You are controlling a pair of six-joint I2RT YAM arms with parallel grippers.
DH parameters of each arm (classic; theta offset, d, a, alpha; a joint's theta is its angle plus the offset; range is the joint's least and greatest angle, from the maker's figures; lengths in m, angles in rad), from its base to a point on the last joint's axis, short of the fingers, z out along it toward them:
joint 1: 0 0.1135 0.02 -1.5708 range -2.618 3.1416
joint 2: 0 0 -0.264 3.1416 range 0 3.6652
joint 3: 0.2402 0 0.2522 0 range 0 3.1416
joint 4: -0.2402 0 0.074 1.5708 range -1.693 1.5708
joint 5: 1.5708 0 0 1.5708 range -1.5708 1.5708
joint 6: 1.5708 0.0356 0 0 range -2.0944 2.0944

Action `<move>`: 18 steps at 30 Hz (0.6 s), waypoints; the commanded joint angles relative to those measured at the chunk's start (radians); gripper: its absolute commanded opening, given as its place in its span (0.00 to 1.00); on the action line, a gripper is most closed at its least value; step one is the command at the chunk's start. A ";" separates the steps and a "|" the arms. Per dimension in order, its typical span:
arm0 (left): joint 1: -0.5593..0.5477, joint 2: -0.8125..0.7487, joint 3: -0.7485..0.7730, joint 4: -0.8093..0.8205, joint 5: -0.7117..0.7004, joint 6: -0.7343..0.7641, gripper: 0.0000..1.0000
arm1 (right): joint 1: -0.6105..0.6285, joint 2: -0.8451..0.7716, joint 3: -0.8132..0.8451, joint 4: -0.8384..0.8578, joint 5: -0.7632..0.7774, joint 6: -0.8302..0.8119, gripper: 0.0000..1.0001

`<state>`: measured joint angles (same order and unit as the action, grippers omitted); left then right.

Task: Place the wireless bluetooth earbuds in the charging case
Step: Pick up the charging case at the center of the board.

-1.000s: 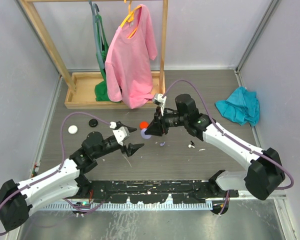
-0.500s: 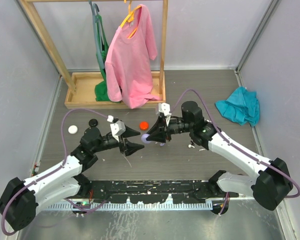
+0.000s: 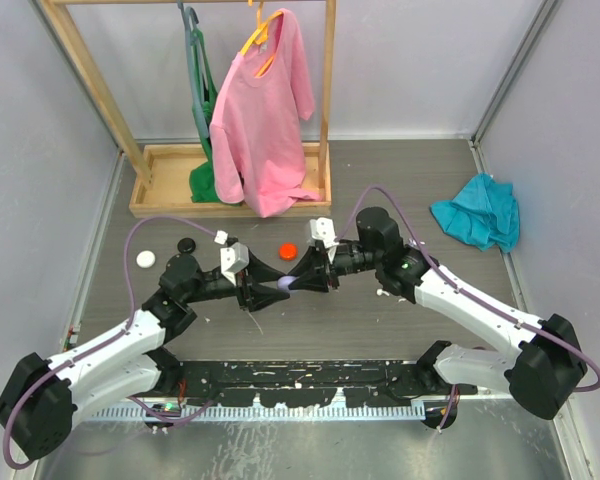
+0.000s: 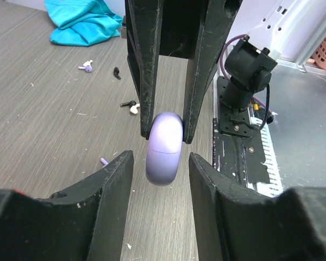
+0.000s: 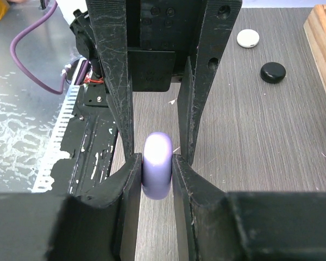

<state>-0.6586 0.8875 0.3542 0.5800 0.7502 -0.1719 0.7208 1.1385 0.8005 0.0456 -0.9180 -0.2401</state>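
My right gripper is shut on a closed lilac round charging case and holds it on edge above the table. The case also shows in the top view and the left wrist view. My left gripper is open and faces the right one. Its fingers stand either side of the case's free end without touching it. Small earbuds lie on the table: a white one, a dark one, a dark-and-white one and a lilac piece. One white earbud shows in the top view.
A red round case, a black one and a white one lie on the table. A wooden clothes rack with a pink shirt stands at the back. A teal cloth lies right.
My right gripper has brought the lilac case nearer. My left gripper has swung right to meet it, and its open fingers now flank the case.
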 commanded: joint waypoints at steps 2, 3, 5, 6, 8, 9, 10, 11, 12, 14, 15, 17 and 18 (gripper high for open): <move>0.005 0.005 0.042 0.061 0.047 -0.007 0.44 | 0.017 -0.017 0.050 -0.004 0.010 -0.047 0.01; 0.006 0.005 0.042 0.059 0.050 -0.007 0.43 | 0.020 -0.017 0.052 -0.006 0.014 -0.050 0.01; 0.005 0.006 0.040 0.057 0.050 -0.005 0.42 | 0.023 -0.020 0.054 -0.008 0.020 -0.055 0.01; 0.005 0.007 0.042 0.055 0.048 -0.002 0.42 | 0.024 -0.020 0.056 -0.009 0.022 -0.056 0.01; 0.005 0.012 0.043 0.050 0.048 0.002 0.41 | 0.027 -0.025 0.057 -0.009 0.028 -0.060 0.01; 0.005 0.012 0.043 0.050 0.049 0.002 0.40 | 0.027 -0.027 0.058 -0.011 0.032 -0.061 0.01; 0.005 0.014 0.043 0.050 0.051 0.003 0.40 | 0.027 -0.028 0.059 -0.012 0.033 -0.061 0.01; 0.006 0.016 0.042 0.049 0.051 0.003 0.39 | 0.027 -0.032 0.060 -0.014 0.033 -0.062 0.01; 0.005 0.016 0.042 0.047 0.051 0.004 0.38 | 0.029 -0.036 0.059 -0.013 0.033 -0.062 0.01; 0.005 0.019 0.039 0.046 0.051 0.005 0.36 | 0.028 -0.038 0.059 -0.014 0.034 -0.064 0.01; 0.006 0.018 0.040 0.046 0.051 0.006 0.36 | 0.030 -0.041 0.059 -0.014 0.036 -0.066 0.01; 0.005 0.017 0.040 0.046 0.052 0.008 0.33 | 0.030 -0.042 0.060 -0.014 0.037 -0.065 0.01; 0.006 0.014 0.042 0.045 0.054 0.009 0.32 | 0.031 -0.041 0.062 -0.014 0.038 -0.065 0.01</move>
<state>-0.6586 0.9081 0.3553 0.5797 0.7830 -0.1715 0.7444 1.1328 0.8150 0.0116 -0.8875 -0.2871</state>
